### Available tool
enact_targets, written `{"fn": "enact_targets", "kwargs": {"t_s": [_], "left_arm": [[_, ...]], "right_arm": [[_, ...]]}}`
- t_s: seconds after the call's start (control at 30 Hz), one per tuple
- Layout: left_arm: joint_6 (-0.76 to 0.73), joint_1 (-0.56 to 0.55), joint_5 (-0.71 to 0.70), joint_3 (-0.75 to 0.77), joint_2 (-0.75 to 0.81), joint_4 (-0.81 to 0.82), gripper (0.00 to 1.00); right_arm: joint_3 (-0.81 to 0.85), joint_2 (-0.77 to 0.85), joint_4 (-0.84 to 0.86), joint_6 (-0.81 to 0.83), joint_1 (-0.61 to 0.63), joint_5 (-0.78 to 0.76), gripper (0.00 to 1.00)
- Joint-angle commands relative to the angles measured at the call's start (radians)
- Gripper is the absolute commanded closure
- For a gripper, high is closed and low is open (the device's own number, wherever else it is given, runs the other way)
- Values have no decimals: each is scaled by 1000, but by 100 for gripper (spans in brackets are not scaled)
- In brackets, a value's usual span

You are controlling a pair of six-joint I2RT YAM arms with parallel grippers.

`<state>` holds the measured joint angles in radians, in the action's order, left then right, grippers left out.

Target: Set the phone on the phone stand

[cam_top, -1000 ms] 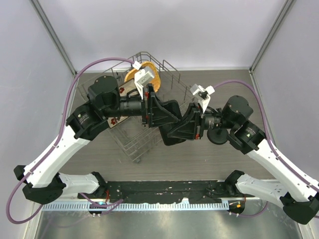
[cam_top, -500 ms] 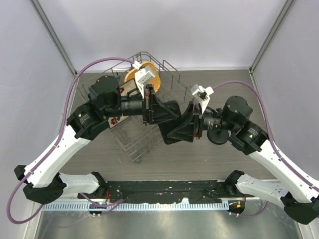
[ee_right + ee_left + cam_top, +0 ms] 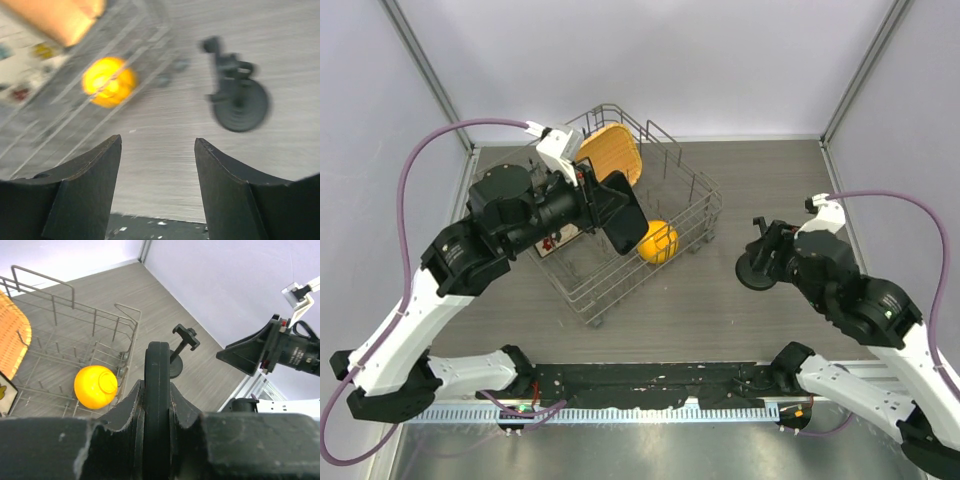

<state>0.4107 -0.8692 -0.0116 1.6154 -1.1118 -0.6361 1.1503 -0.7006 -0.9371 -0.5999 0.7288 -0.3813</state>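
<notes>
The left arm (image 3: 420,305) is bent at the elbow, its forearm reaching out to the right over the wire rack (image 3: 595,308). At its end the left gripper (image 3: 603,203) is pressed together on the phone (image 3: 626,214), pinching it by its two flat faces. In the left wrist view the phone sits edge-on between the fingers and sticks out well past their tips, held in the air above the rack. Beyond the phone's far end and slightly to its right, down on the table (image 3: 720,320), stands the phone stand (image 3: 176,369), apart from both phone and hand. Its round base is on the table top, and its stem leans so that the small head sits up and to the right. Below this hand and to its left, inside the rack, lies a yellow round object (image 3: 95,386). An orange-brown plate (image 3: 615,150) leans at the rack's far side, just behind the hand. The right arm (image 3: 865,305) is folded low at its own side of the table, with its wrist turned toward the left arm. The right gripper (image 3: 157,144) has its fingers spread wide with nothing between them. In the blurred right wrist view the stand lies ahead of these fingers and off to their right, not touching them.
</notes>
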Motion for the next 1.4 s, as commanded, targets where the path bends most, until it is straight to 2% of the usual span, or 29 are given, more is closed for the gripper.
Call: {"fn": "enact_targets", "kwargs": {"t_s": [0.0, 0.1, 0.2, 0.27, 0.37, 0.47, 0.6, 0.7, 0.9, 1.07, 1.23, 1.27, 1.33, 1.37], "left_arm": [[2, -1, -61, -17, 53, 69, 100], [-16, -1, -63, -35, 82, 50, 100], [-30, -1, -67, -75, 118, 61, 100], [-38, -1, -45, -100, 136, 81, 100], [-44, -2, -21, -101, 133, 79, 100], [-52, -2, -13, -103, 129, 75, 100], [-50, -2, -4, -109, 125, 76, 100], [-50, -2, 9, -115, 121, 79, 100], [-30, -1, 34, -117, 99, 90, 100], [-13, -1, 55, -111, 83, 96, 100], [-6, -1, 61, -103, 67, 89, 100], [-3, -2, 65, -103, 64, 88, 100], [-1, -2, 70, -103, 60, 90, 100], [0, -1, 71, -103, 58, 92, 100]], "right_arm": [[26, -117, -204, -135, -2, -450, 35], [55, -217, -245, -133, -17, -475, 34], [34, -254, -171, -52, -40, -435, 34], [14, -284, -140, 17, -97, -413, 34], [-15, -312, -59, 113, -236, -268, 35], [-52, -310, 7, 161, -313, -212, 40], [-73, -324, 52, 201, -315, -119, 48], [-84, -316, 75, 215, -315, -81, 48], [-110, -321, 86, 244, -315, -106, 49], [-112, -329, 86, 242, -315, -220, 61], [-116, -329, 113, 239, -316, -243, 62], [-115, -332, 121, 244, -316, -242, 69], [-112, -349, 123, 246, -315, -246, 72], [-110, -352, 126, 253, -315, -252, 78]]}}
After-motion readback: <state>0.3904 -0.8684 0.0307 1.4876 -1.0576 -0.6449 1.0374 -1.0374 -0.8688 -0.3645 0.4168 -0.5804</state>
